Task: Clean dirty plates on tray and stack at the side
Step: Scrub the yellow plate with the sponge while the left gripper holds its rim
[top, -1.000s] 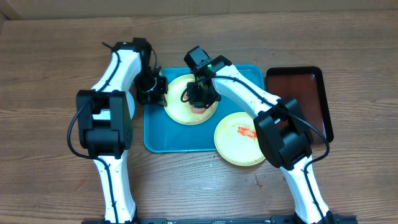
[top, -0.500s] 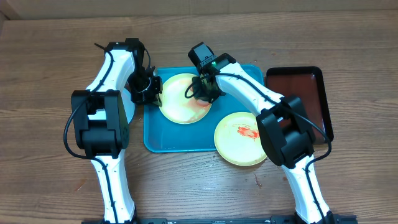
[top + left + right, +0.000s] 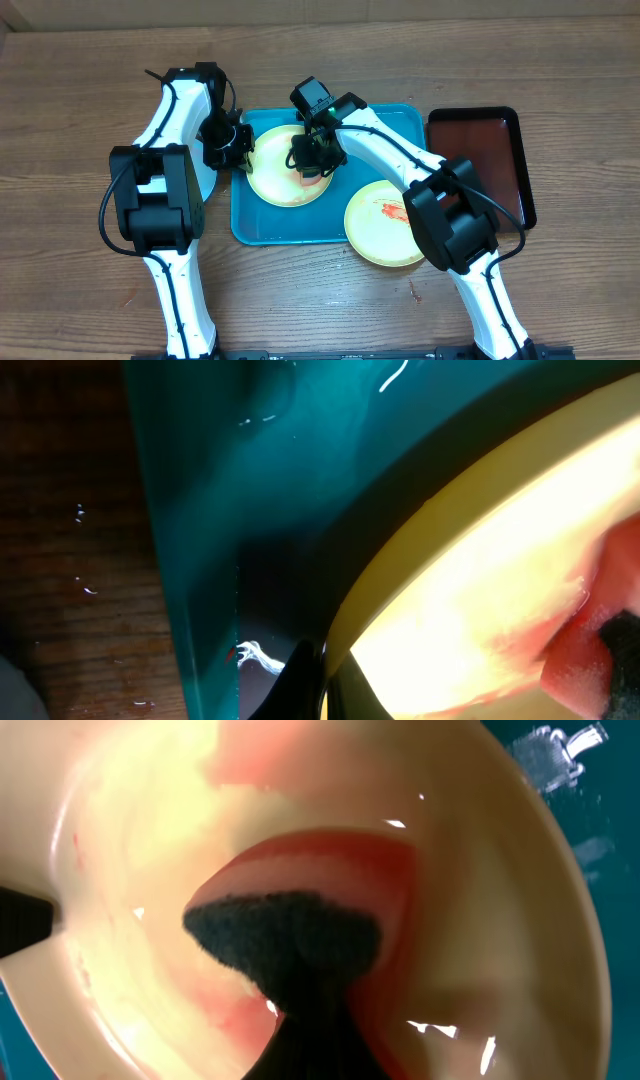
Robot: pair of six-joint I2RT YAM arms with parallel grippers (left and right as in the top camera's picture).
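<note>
My left hand (image 3: 242, 152) clamped on plate (image 3: 270, 178) rim, 9 o'clock; my right hand (image 3: 310, 162) clamped on sponge (image 3: 285, 930) over red smear. Second plate (image 3: 385, 228) overhangs tray (image 3: 262, 226), 4 o'clock; brown tray (image 3: 490, 150) at 3.

Big tray (image 3: 300, 225): glossy turquoise-blue. Centre plate (image 3: 270, 175): cream-yellow, pink-red wash around the charcoal-black sponge (image 3: 285, 935). Near-right plate (image 3: 370, 235): cream, pale green rim, red streak mid-face. Narrow tray (image 3: 500, 150) far right: dark red-brown. Table (image 3: 80, 90): mid-brown wood grain. Arms (image 3: 180, 110): white shells, black joints.
</note>
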